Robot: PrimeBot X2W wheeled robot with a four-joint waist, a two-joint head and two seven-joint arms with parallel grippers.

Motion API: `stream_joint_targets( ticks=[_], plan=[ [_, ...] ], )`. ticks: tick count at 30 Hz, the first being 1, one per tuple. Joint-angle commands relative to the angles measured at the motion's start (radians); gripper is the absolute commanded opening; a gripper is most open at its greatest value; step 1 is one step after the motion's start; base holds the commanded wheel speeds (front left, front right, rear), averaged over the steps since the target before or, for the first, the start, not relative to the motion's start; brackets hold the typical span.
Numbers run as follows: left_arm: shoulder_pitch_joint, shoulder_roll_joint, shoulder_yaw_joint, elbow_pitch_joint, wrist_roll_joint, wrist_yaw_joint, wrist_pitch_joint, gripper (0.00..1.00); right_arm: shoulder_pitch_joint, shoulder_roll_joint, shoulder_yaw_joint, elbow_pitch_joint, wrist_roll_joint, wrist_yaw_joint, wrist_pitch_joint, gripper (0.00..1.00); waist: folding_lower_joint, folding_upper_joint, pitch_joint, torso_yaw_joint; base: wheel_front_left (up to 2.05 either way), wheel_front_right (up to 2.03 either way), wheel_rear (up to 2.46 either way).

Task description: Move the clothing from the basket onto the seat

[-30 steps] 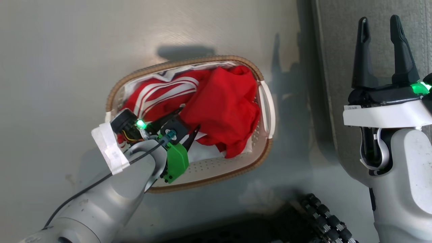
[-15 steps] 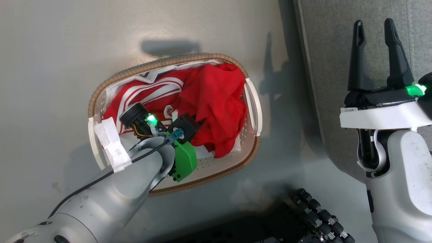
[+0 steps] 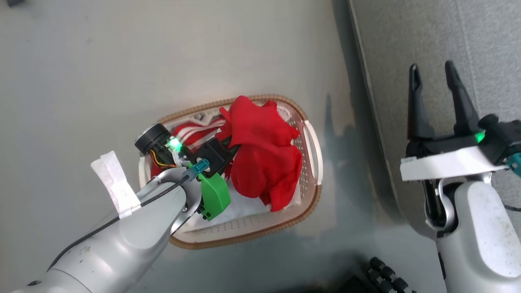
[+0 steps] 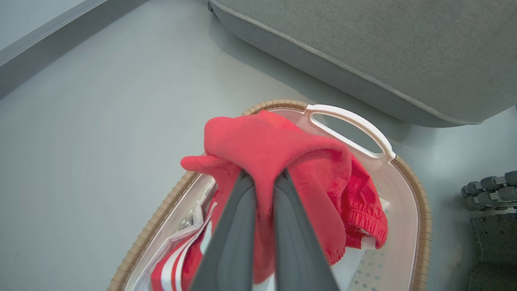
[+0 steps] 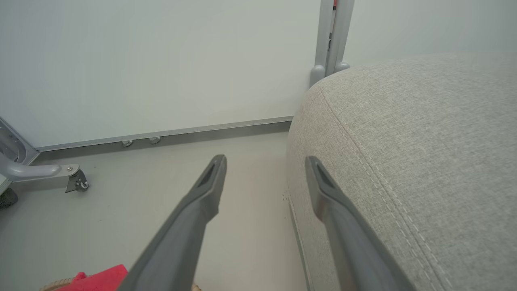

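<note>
My left gripper [image 4: 264, 178] is shut on the plain red shorts [image 4: 282, 149], pinching a fold that bunches over its fingertips. The shorts [image 3: 260, 162] hang partly raised over the basket [image 3: 252, 234]. The red garment with white stripes [image 3: 195, 132] lies lower in the basket [image 4: 420, 202], toward its far left end, and shows as stripes [image 4: 173, 266] beside my fingers. To the right, my right gripper [image 3: 433, 71] stands open and empty over the edge of the grey seat [image 3: 407, 40]. The seat [image 5: 424, 141] sits just right of that gripper [image 5: 264, 161].
A white lining sheet [image 3: 244, 205] covers the basket floor under the shorts. The basket rests on a smooth grey floor [image 3: 122, 61] left of the seat [image 4: 363, 48]. Dark rollers of my base [image 4: 488, 190] lie near the basket. A castor leg [image 5: 76, 182] stands by the wall.
My left gripper has shut on the red shorts and pulled them up into a bunch. The head camera has shifted, so the basket sits lower in its picture. The right gripper stays open.
</note>
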Motion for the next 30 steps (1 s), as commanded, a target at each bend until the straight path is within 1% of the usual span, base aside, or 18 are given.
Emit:
stream_joint_targets(
  ticks=[1,5,12,17,19,23,30],
  plan=[
    [0.015,0.012,0.009,-0.014,0.018,-0.003,0.000,0.00,0.028,-0.004,0.001,0.010,-0.014,-0.001,-0.002,1.00,0.0000,0.0120,-0.124,0.039,0.00,0.00,0.00],
    [0.022,0.035,0.029,-0.050,0.028,-0.003,0.000,0.00,0.080,-0.004,0.001,0.033,-0.032,-0.001,-0.002,1.00,0.0000,0.0120,-0.234,0.052,0.00,0.00,0.00],
    [-0.018,0.078,0.089,-0.090,0.063,-0.003,0.000,0.00,0.179,-0.004,0.010,0.062,-0.054,-0.001,-0.002,1.00,0.0000,0.0120,-0.406,0.054,0.00,0.00,0.00],
    [-0.062,0.110,0.111,-0.107,0.061,-0.003,0.000,0.00,0.242,-0.004,0.016,0.073,-0.064,-0.001,-0.002,1.00,0.0000,0.0120,-0.492,0.052,0.00,0.00,0.00],
    [-0.090,0.121,0.132,-0.107,0.065,0.004,0.000,0.00,0.260,-0.004,0.019,0.077,-0.067,-0.001,-0.002,1.00,0.0000,0.0120,-0.518,0.051,0.00,0.00,0.00],
    [-0.142,0.126,0.164,-0.095,0.067,0.016,0.000,0.00,0.285,-0.004,0.028,0.074,-0.073,-0.001,-0.002,1.00,0.0000,0.0120,-0.562,0.050,0.00,0.00,0.00],
    [-0.243,0.097,0.166,-0.054,0.063,0.010,0.039,0.00,0.274,-0.004,0.078,0.066,-0.078,-0.001,-0.002,1.00,0.0000,0.0120,-0.613,0.053,0.00,0.00,0.00]
  ],
)
